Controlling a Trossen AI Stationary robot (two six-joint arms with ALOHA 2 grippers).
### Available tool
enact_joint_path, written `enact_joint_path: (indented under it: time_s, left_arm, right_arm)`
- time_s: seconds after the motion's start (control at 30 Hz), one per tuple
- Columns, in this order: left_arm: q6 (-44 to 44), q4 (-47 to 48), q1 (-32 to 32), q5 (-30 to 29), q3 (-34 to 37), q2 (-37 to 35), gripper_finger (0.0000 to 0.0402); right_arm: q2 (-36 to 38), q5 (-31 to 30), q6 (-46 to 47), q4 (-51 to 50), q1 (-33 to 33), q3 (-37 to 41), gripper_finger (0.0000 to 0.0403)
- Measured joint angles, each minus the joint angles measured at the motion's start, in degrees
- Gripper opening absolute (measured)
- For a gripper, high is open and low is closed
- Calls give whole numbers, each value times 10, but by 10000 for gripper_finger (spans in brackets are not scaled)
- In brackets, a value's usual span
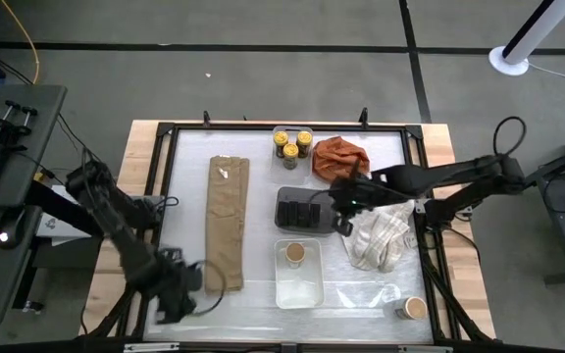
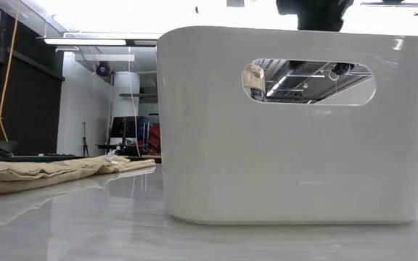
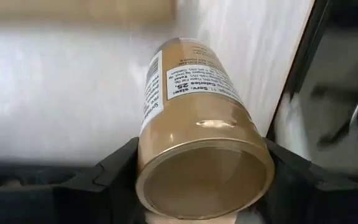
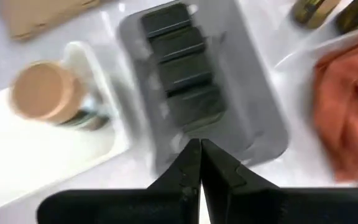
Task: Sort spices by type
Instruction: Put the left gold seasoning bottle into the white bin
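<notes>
High view: three jars (image 1: 291, 143), four black blocks, two tubs (image 1: 295, 254).

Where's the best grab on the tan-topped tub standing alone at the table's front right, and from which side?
Probably from straight above, fingers closing across the round side wall just under the lid. The tub stands upright with bare table around it, so a top-down approach looks unobstructed. The right gripper is nearer, shut and empty over the grey tray; the left gripper already holds another tub.
</notes>
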State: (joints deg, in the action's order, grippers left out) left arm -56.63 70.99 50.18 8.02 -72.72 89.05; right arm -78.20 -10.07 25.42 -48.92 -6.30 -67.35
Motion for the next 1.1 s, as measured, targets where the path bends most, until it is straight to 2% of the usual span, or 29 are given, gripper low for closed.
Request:
enact_joint_path:
  time_s: [0.1,0.2,0.37,0.47,0.57,0.63,0.8,0.97,1.1]
  left_arm:
    - [35,-20,-65,-54,-28,-17,237]
    - [118,-55,-131,-95,-72,-13,237]
    - [267,-57,-226,-120,-179,41,237]
    - [353,-43,-257,-133,-253,86,237]
    - [422,-32,-275,-133,-316,137,237]
    - [457,-30,-282,-133,-350,172,237]
    - [517,-32,-285,-134,-408,239,237]
    - [518,-30,-281,-134,-419,280,237]
    - [515,-32,-279,-133,-420,274,237]
  right_arm:
    - [12,15,44,-19,-34,0,0]
    - [12,15,80,-46,-76,1,0]
    - [10,-2,175,-54,-141,38,0]
    - [10,16,240,-33,-178,76,0]
    - [10,50,294,50,-213,128,0]
    - [10,51,322,131,-232,166,0]
    - [10,1,362,313,-256,244,0]
    - [10,-21,374,344,-255,262,0]
    - [10,-19,359,357,-248,262,0]
